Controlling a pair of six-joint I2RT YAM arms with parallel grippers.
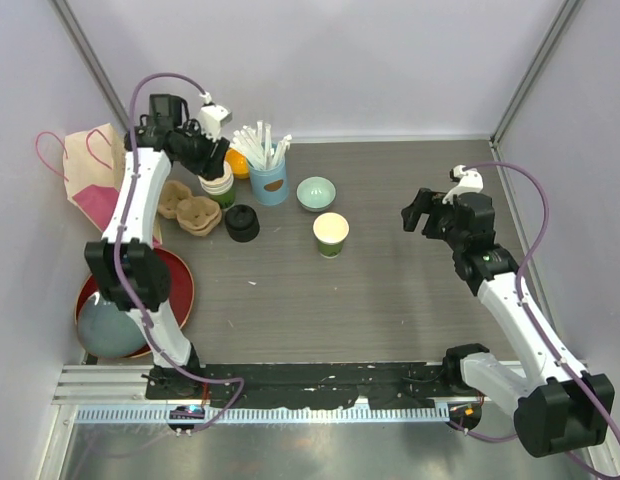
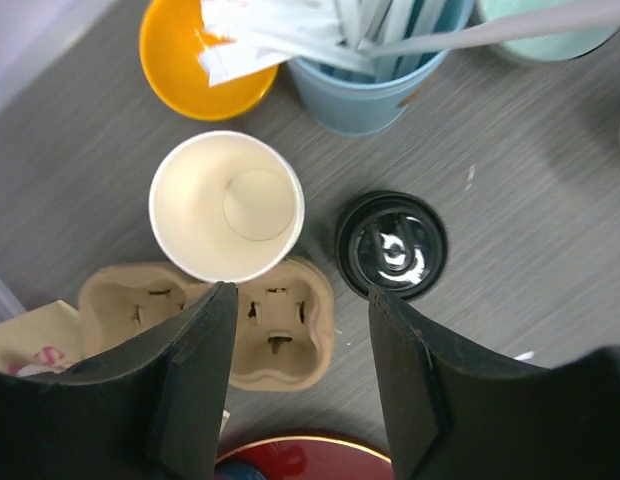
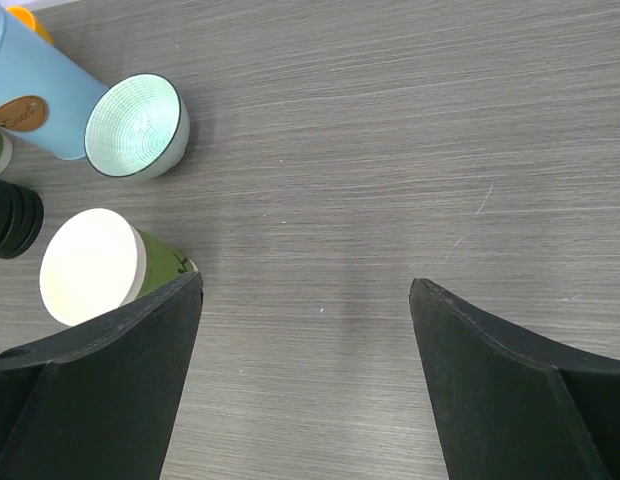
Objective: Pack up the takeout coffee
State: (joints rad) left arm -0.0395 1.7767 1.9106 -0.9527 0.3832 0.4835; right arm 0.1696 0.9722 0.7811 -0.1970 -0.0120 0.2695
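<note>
A stack of dark-green paper cups and a single one stand lidless, cream-white inside. The stack [image 1: 219,186] [image 2: 226,206] touches the far edge of a brown cardboard cup carrier [image 1: 193,212] [image 2: 280,325]; I cannot tell whether it sits in a pocket. The single cup [image 1: 330,233] [image 3: 90,265] stands mid-table. Black lids [image 1: 241,222] [image 2: 391,246] [image 3: 10,215] lie right of the carrier. My left gripper [image 1: 212,155] [image 2: 300,295] hovers open above the carrier, holding nothing. My right gripper [image 1: 420,212] [image 3: 305,285] is open over bare table, right of the single cup.
A blue cup of white straws [image 1: 268,172] [image 2: 365,85], an orange bowl [image 1: 237,163] [image 2: 205,60] and a pale green bowl [image 1: 315,193] [image 3: 137,125] stand behind the cups. A paper bag [image 1: 90,175] lies far left. A red plate [image 1: 180,290] holds a grey-blue bowl.
</note>
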